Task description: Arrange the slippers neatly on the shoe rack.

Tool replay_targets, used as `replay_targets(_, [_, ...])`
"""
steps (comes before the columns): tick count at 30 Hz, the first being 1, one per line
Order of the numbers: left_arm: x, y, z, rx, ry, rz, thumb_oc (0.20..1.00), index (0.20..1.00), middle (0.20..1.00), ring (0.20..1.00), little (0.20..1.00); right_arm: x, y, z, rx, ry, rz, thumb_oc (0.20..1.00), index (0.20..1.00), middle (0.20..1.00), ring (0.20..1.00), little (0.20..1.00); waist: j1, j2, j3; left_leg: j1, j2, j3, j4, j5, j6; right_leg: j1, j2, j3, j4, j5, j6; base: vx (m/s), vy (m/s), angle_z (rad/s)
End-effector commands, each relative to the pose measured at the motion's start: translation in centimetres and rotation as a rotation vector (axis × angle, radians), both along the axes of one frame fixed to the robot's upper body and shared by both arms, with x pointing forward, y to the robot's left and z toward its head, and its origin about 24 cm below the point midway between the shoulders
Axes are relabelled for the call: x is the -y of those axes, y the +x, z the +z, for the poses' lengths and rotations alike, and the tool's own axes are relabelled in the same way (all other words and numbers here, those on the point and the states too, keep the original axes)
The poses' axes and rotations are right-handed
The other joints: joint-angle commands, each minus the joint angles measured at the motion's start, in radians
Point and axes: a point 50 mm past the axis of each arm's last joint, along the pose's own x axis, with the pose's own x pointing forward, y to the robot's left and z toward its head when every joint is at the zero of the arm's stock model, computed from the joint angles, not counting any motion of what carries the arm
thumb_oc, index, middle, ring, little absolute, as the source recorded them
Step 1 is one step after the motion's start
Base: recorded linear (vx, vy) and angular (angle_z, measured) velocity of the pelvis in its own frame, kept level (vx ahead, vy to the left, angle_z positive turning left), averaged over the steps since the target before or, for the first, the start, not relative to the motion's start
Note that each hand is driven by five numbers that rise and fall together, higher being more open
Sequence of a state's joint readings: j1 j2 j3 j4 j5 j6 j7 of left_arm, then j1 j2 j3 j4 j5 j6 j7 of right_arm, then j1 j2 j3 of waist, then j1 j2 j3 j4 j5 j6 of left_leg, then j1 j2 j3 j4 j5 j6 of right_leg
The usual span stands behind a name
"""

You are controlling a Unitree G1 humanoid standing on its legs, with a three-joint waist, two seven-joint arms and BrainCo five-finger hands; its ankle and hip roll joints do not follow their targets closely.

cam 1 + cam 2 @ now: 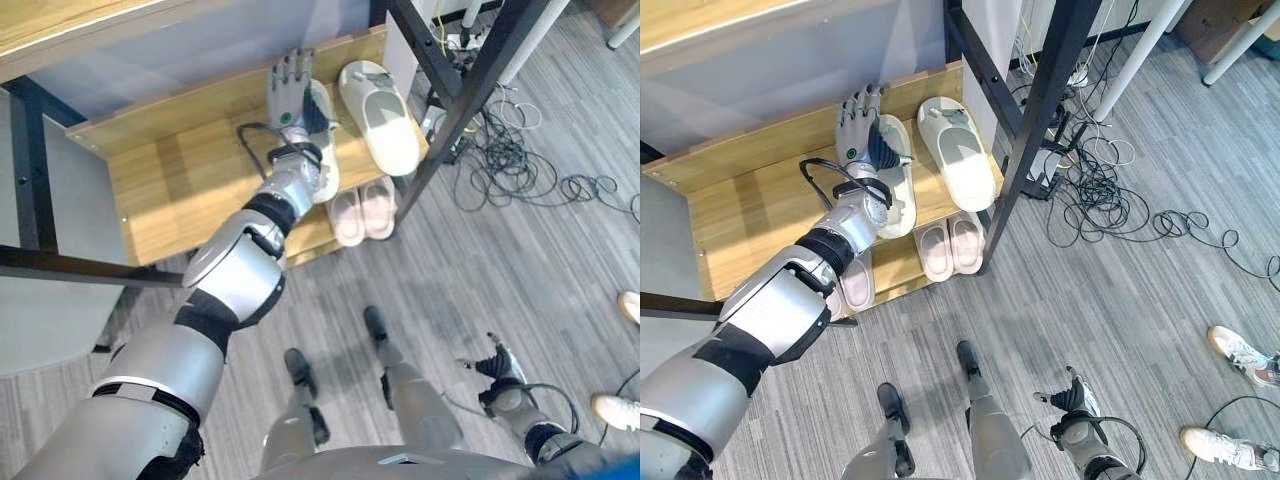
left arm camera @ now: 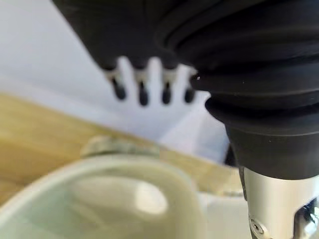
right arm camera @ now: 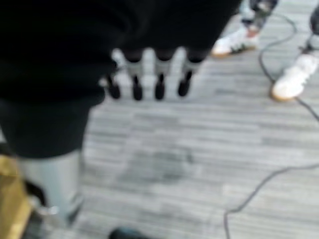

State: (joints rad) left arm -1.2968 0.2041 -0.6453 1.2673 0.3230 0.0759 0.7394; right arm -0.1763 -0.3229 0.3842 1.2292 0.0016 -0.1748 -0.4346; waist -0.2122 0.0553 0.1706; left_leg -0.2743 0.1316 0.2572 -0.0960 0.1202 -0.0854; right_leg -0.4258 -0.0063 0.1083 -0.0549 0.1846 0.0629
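Two white slippers [image 1: 955,150] are laid on the shoe rack [image 1: 750,215]. The left hand [image 1: 862,130] is held over the nearer one, fingers straight. It could be knocked crooked against its neighbour.

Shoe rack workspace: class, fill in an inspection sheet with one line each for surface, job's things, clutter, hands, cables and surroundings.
Surface: wooden shoe rack with an upper shelf and a lower shelf partly showing beneath it.
Job's things: two white slippers on the upper shelf, right slipper lying free, left slipper partly under the left hand; pink slippers side by side on the lower shelf.
Clutter: nothing seen on the shelves.
Hands: left hand open, fingers straight, over the left slipper; right hand low above the floor, fingers straight.
Cables: tangled black cables on the floor right of the rack.
Surroundings: grey plank floor, black metal frame, a person's white shoes.
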Motion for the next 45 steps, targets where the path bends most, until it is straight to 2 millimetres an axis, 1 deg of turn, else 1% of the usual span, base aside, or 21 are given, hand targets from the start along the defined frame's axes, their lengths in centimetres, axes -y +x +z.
replay_targets(1, [-1.0, 0.2, 4.4, 0.115, -0.219, -0.019, 1.0, 1.0, 1.0, 1.0, 1.0, 3.3, 0.4, 1.3, 0.005, -0.085, -0.037, 1.0, 1.0, 1.0, 1.0, 1.0, 0.014, 0.056, 0.105, -0.002, 0.012, -0.117, 0.014, -0.029, -0.024, -0.035, -0.026, -0.109, 0.108, -0.157, 0.031, 0.0, 0.0, 0.0])
replay_targets(2, [-1.0, 0.2, 4.4, 0.115, -0.219, -0.019, 1.0, 1.0, 1.0, 1.0, 1.0, 3.3, 0.4, 1.3, 0.005, -0.085, -0.037, 1.0, 1.0, 1.0, 1.0, 1.0, 0.014, 0.056, 0.104, -0.003, 0.011, -0.117, 0.014, -0.029, -0.024, -0.036, -0.026, -0.109, 0.108, -0.157, 0.031, 0.0, -0.003, 0.03])
replay_targets(3, [-0.5, 0.1, 4.1, 0.112, -0.306, -0.048, 1.0, 1.0, 1.0, 1.0, 1.0, 3.0, 0.2, 1.0, -0.017, -0.091, -0.013, 1.0, 1.0, 1.0, 1.0, 1.0, 0.021, 0.064, 0.105, 0.007, 0.01, -0.12, 0.015, -0.032, -0.022, -0.021, -0.028, -0.112, 0.107, -0.162, 0.031, 0.01, 0.002, 0.07])
replay_targets(5, [-0.3, -0.1, 3.4, 0.108, -0.372, -0.076, 1.0, 1.0, 1.0, 1.0, 1.0, 2.8, -0.1, 0.7, -0.036, -0.076, -0.023, 1.0, 1.0, 1.0, 1.0, 1.0, 0.03, 0.07, 0.095, 0.011, 0.005, -0.126, 0.016, -0.028, -0.021, -0.008, -0.032, -0.117, 0.1, -0.16, 0.031, 0.02, 0.004, 0.17])
replay_targets(9, [-1.5, -0.3, 1.8, 0.097, -0.415, -0.069, 1.0, 1.0, 1.0, 1.0, 1.0, 2.6, -1.3, 0.0, -0.065, -0.032, -0.079, 1.0, 1.0, 1.0, 1.0, 1.0, 0.045, 0.081, 0.081, 0.018, 0.001, -0.134, 0.02, -0.031, -0.018, 0.012, -0.035, -0.121, 0.099, -0.168, 0.028, 0.02, 0.01, 0.15])
replay_targets(11, [-2.1, -0.5, 0.9, 0.093, -0.407, -0.055, 1.0, 1.0, 1.0, 1.0, 1.0, 2.4, -1.5, -0.1, -0.069, -0.016, -0.087, 1.0, 1.0, 1.0, 1.0, 1.0, 0.052, 0.084, 0.077, 0.021, 0.0, -0.136, 0.022, -0.034, -0.017, 0.017, -0.035, -0.123, 0.102, -0.172, 0.027, 0.01, 0.012, 0.1])
replay_targets(16, [-4.7, -1.0, -0.2, 0.102, -0.247, 0.006, 1.0, 1.0, 1.0, 1.0, 1.0, 2.4, -1.1, 0.0, -0.057, -0.004, -0.093, 1.0, 1.0, 1.0, 1.0, 1.0, 0.068, 0.08, 0.08, 0.013, -0.003, -0.151, 0.034, -0.038, -0.015, 0.018, -0.04, -0.13, 0.104, -0.175, 0.028, 0.0, 0.0, 0.0])
replay_targets(19, [-5.5, -1.1, -0.5, 0.086, -0.25, 0.016, 1.0, 1.0, 1.0, 1.0, 1.0, 2.3, -0.9, 0.1, -0.049, 0.002, -0.092, 1.0, 1.0, 1.0, 1.0, 1.0, 0.073, 0.076, 0.084, 0.002, -0.004, -0.158, 0.038, -0.037, -0.014, 0.015, -0.041, -0.134, 0.099, -0.171, 0.028, -0.03, -0.009, 0.05])
replay_targets(21, [-5.8, -1.2, -1.7, 0.041, -0.366, -0.016, 1.0, 1.0, 1.0, 1.0, 1.0, 2.1, -1.0, 0.0, -0.052, 0.011, -0.101, 1.0, 1.0, 1.0, 1.0, 1.0, 0.077, 0.074, 0.085, -0.002, -0.005, -0.159, 0.041, -0.036, -0.012, 0.014, -0.041, -0.134, 0.097, -0.167, 0.027, -0.01, 0.0, 0.04])
replay_targets(22, [-5.8, -1.2, -1.7, 0.041, -0.366, -0.016, 1.0, 1.0, 1.0, 1.0, 1.0, 2.1, -1.0, 0.0, -0.052, 0.011, -0.101, 1.0, 1.0, 1.0, 1.0, 1.0, 0.077, 0.074, 0.085, -0.002, -0.005, -0.159, 0.041, -0.036, -0.012, 0.014, -0.041, -0.134, 0.097, -0.167, 0.027, 0.0, 0.0, 0.0])
replay_targets(23, [-5.8, -1.2, -2.2, 0.021, -0.432, -0.031, 1.0, 1.0, 1.0, 1.0, 1.0, 2.0, -1.1, -0.1, -0.058, 0.014, -0.105, 1.0, 1.0, 1.0, 1.0, 1.0, 0.078, 0.075, 0.083, -0.004, -0.005, -0.157, 0.042, -0.036, -0.011, 0.012, -0.04, -0.133, 0.097, -0.167, 0.026, 0.0, 0.0, 0.0])
replay_targets(24, [-5.9, -1.3, -3.0, -0.005, -0.548, -0.058, 1.0, 1.0, 1.0, 1.0, 1.0, 2.0, -1.1, -0.1, -0.059, 0.015, -0.11, 1.0, 1.0, 1.0, 1.0, 1.0, 0.079, 0.076, 0.082, -0.003, -0.005, -0.154, 0.043, -0.036, -0.011, 0.013, -0.04, -0.131, 0.097, -0.167, 0.025, 0.0, 0.0, 0.0])
replay_targets(25, [-5.7, -1.6, -4.6, -0.053, -0.772, -0.115, 1.0, 1.0, 1.0, 1.0, 1.0, 1.9, -1.2, -0.2, -0.068, 0.02, -0.124, 1.0, 1.0, 1.0, 1.0, 1.0, 0.082, 0.081, 0.078, 0.001, -0.006, -0.151, 0.045, -0.037, -0.01, 0.018, -0.038, -0.129, 0.099, -0.169, 0.023, 0.0, 0.0, 0.0])
replay_targets(26, [-5.6, -1.8, -5.2, -0.067, -0.884, -0.153, 1.0, 1.0, 1.0, 1.0, 1.0, 1.8, -1.2, -0.3, -0.07, 0.024, -0.132, 1.0, 1.0, 1.0, 1.0, 1.0, 0.084, 0.084, 0.075, 0.001, -0.006, -0.151, 0.046, -0.037, -0.01, 0.017, -0.037, -0.128, 0.099, -0.169, 0.021, 0.0, 0.0, 0.0])
replay_targets(27, [-5.6, -1.8, -5.2, -0.067, -0.884, -0.153, 1.0, 1.0, 1.0, 1.0, 1.0, 1.8, -1.2, -0.3, -0.07, 0.024, -0.132, 1.0, 1.0, 1.0, 1.0, 1.0, 0.084, 0.084, 0.073, -0.003, -0.006, -0.152, 0.046, -0.034, -0.01, 0.014, -0.038, -0.128, 0.098, -0.167, 0.021, 0.0, 0.016, -0.05])
replay_targets(28, [-5.6, -2.3, -6.2, -0.083, -0.972, -0.196, 1.0, 1.0, 1.0, 1.0, 1.0, 1.6, -1.4, -0.4, -0.075, 0.037, -0.144, 1.0, 1.0, 1.0, 1.0, 1.0, 0.088, 0.087, 0.068, -0.006, -0.005, -0.149, 0.05, -0.036, -0.009, 0.012, -0.037, -0.128, 0.101, -0.169, 0.019, 0.0, 0.01, -0.04])
replay_targets(32, [-5.1, -3.2, -7.8, -0.131, -0.968, -0.255, 1.0, 1.0, 1.0, 1.0, 1.0, 1.5, -1.5, -0.5, -0.086, 0.044, -0.151, 1.0, 1.0, 1.0, 1.0, 1.0, 0.092, 0.087, 0.062, -0.018, -0.006, -0.15, 0.063, -0.04, -0.007, 0.003, -0.036, -0.125, 0.107, -0.17, 0.016, 0.0, 0.0, 0.0])
replay_targets(37, [-4.7, -3.9, -9.4, -0.22, -0.815, -0.281, 1.0, 1.0, 1.0, 1.0, 1.0, 1.8, -1.5, -0.4, -0.082, 0.043, -0.156, 1.0, 1.0, 1.0, 1.0, 1.0, 0.096, 0.088, 0.056, -0.03, -0.006, -0.152, 0.076, -0.044, -0.006, -0.001, -0.037, -0.125, 0.109, -0.17, 0.016, 0.0, 0.0, 0.0])
replay_targets(41, [-4.4, -4.0, -9.8, -0.242, -0.734, -0.279, 1.0, 1.0, 1.0, 1.0, 1.0, 2.0, -1.4, -0.3, -0.075, 0.031, -0.156, 1.0, 1.0, 1.0, 1.0, 1.0, 0.096, 0.085, 0.053, -0.036, -0.005, -0.154, 0.084, -0.047, -0.006, 0.0, -0.037, -0.125, 0.111, -0.172, 0.014, 0.0, 0.0, 0.0])
replay_targets(43, [-4.1, -4.1, -9.6, -0.231, -0.639, -0.279, 1.0, 1.0, 1.0, 1.0, 1.0, 2.1, -1.4, -0.3, -0.075, 0.023, -0.15, 1.0, 1.0, 1.0, 1.0, 1.0, 0.096, 0.081, 0.052, -0.038, -0.006, -0.156, 0.087, -0.047, -0.006, 0.001, -0.036, -0.127, 0.112, -0.174, 0.014, 0.0, 0.0, 0.0])
replay_targets(45, [-3.2, -4.3, -9.2, -0.21, -0.619, -0.32, 1.0, 1.0, 1.0, 1.0, 1.0, 2.0, -1.5, -0.3, -0.074, 0.025, -0.15, 1.0, 1.0, 1.0, 1.0, 1.0, 0.097, 0.078, 0.053, -0.04, -0.005, -0.159, 0.087, -0.048, -0.006, 0.0, -0.037, -0.127, 0.112, -0.174, 0.014, 0.0, 0.0, 0.0])
